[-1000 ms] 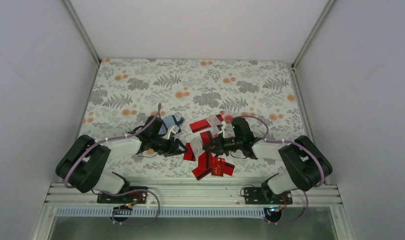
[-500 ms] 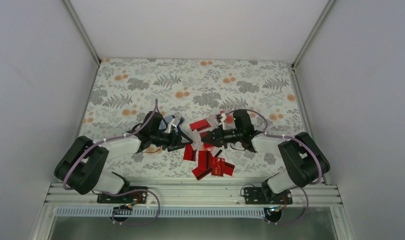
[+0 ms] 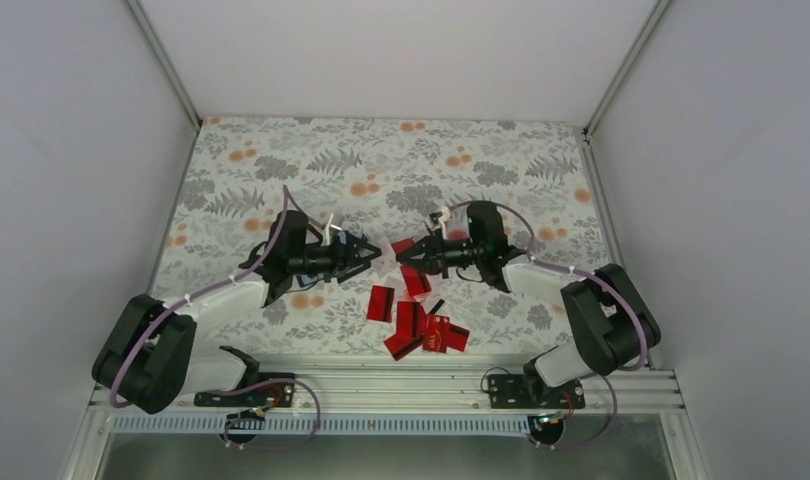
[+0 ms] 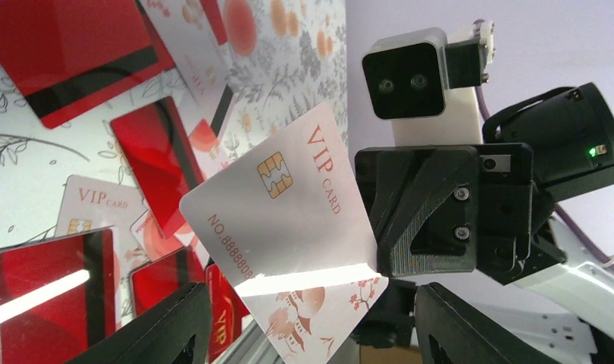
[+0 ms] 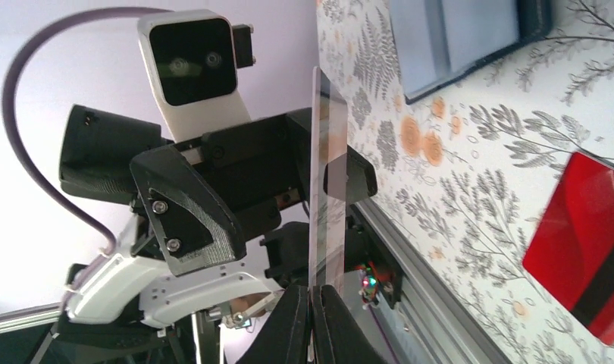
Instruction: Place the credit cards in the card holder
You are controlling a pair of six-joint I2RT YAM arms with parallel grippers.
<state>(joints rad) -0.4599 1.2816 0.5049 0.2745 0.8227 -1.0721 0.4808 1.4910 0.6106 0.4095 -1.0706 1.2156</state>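
The right gripper (image 5: 313,309) pinches a white VIP card (image 4: 289,205) by one edge and holds it in the air, clear of the table (image 3: 281,160). Seen from the right wrist, the card is edge-on and sticks straight out of the jaws toward the left gripper (image 3: 371,258). That gripper faces it tip to tip, its jaws spread wide and empty, and the card's free corner reaches in between them.

The card holder (image 5: 471,38) lies open on the table on the left arm's side, pale blue inside up, so the left arm is nearer to it. Loose red cards (image 3: 413,322) lie nearer the bases. The likely next step is a handover.
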